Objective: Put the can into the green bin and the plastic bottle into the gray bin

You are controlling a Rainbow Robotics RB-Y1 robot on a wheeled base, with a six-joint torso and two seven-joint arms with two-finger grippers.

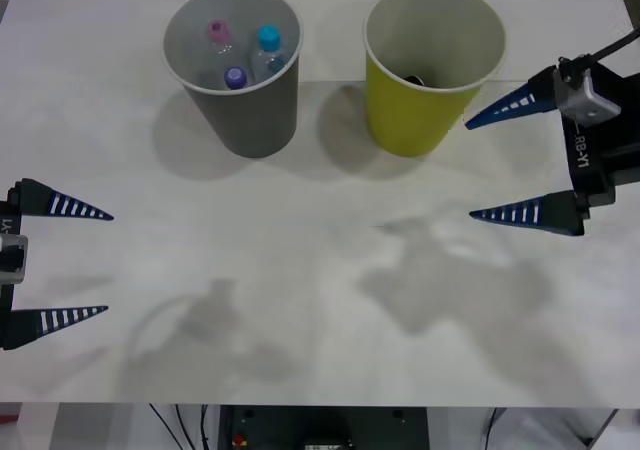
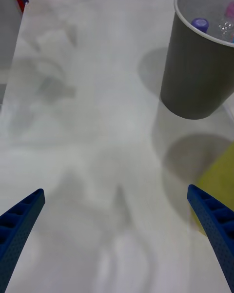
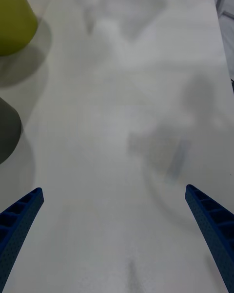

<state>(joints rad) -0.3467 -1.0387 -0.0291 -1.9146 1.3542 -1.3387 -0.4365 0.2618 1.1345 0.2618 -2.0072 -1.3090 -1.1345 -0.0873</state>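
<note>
Right tool (image 1: 505, 160) wide open, empty, just beside yellow-green tapered bin (image 1: 432, 70). Left tool (image 1: 95, 263) open, empty, near desk (image 1: 330, 270) edge. Pink-capped clear plastic bottle (image 1: 219, 36) inside dark gray tapered bin (image 1: 235, 70), well beyond left tool. Dark object low in green bin, likely can. Best move: retract both tools clear of bins.

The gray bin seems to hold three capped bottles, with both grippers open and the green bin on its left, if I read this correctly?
Not quite: the front view shows the green bin on the gray bin's right. The three bottles and both open grippers, left and right, are correct.
</note>
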